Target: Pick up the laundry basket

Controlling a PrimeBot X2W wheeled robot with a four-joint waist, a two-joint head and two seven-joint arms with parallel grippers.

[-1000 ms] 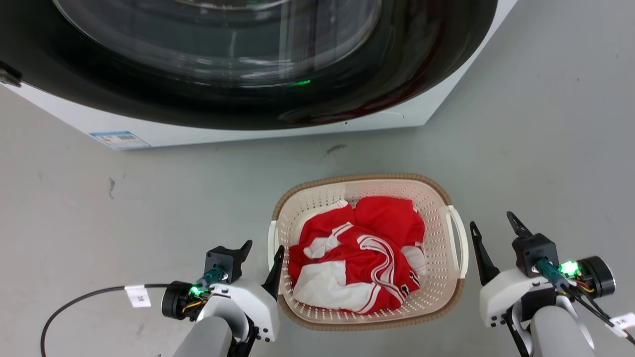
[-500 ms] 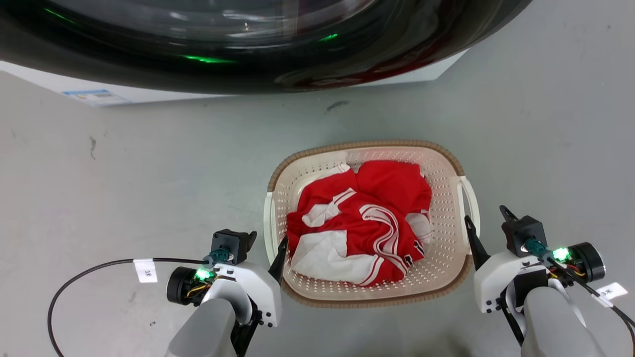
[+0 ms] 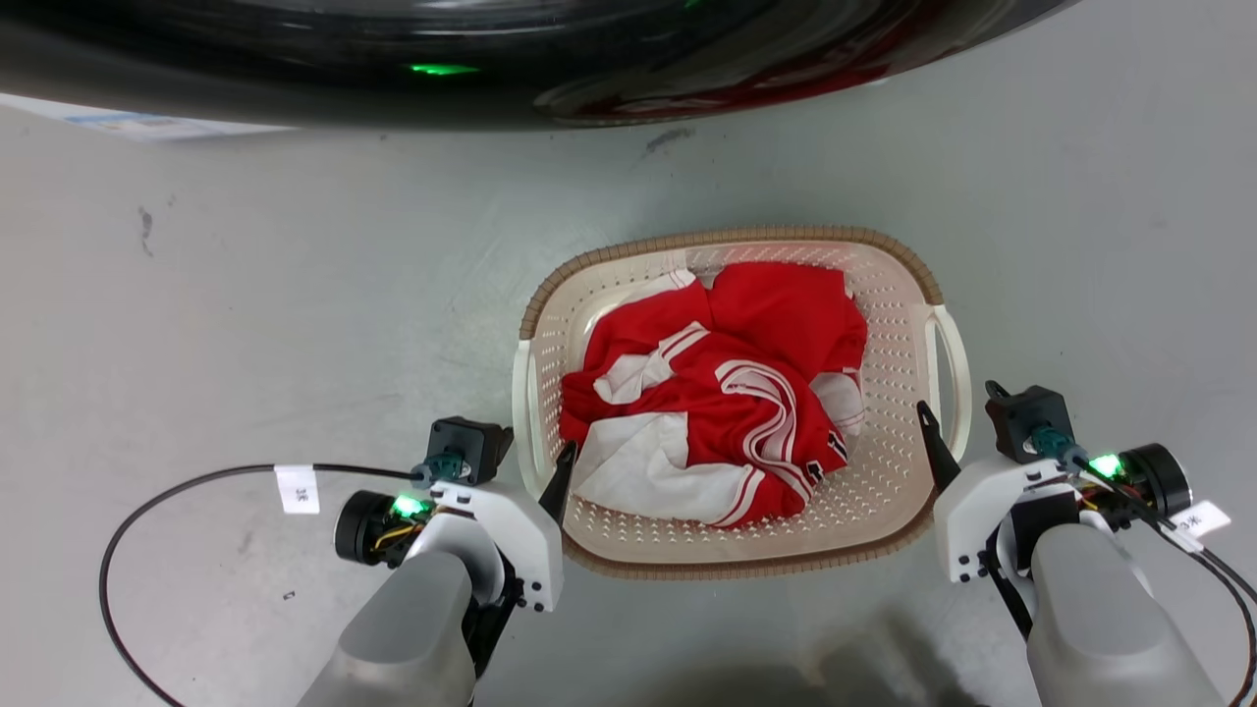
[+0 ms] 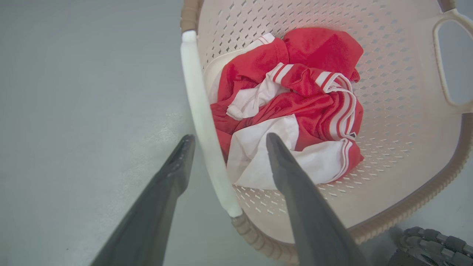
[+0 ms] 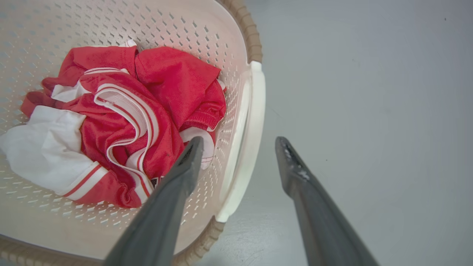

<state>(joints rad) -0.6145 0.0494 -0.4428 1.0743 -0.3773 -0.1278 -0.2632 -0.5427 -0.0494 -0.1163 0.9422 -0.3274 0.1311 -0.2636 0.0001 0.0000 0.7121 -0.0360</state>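
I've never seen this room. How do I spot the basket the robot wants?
Find the big washer with the dark curved door, then look at the grey floor in front of it. The laundry basket sits there. It is cream with little holes, a brown woven-look rim, white loop handles, and crumpled red-and-white clothes inside.

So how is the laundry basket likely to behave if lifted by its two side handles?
Probably light: the laundry basket is perforated plastic holding a crumpled red-and-white garment. Walls may flex slightly. Lifted by the left handle and right handle together, it should stay level.
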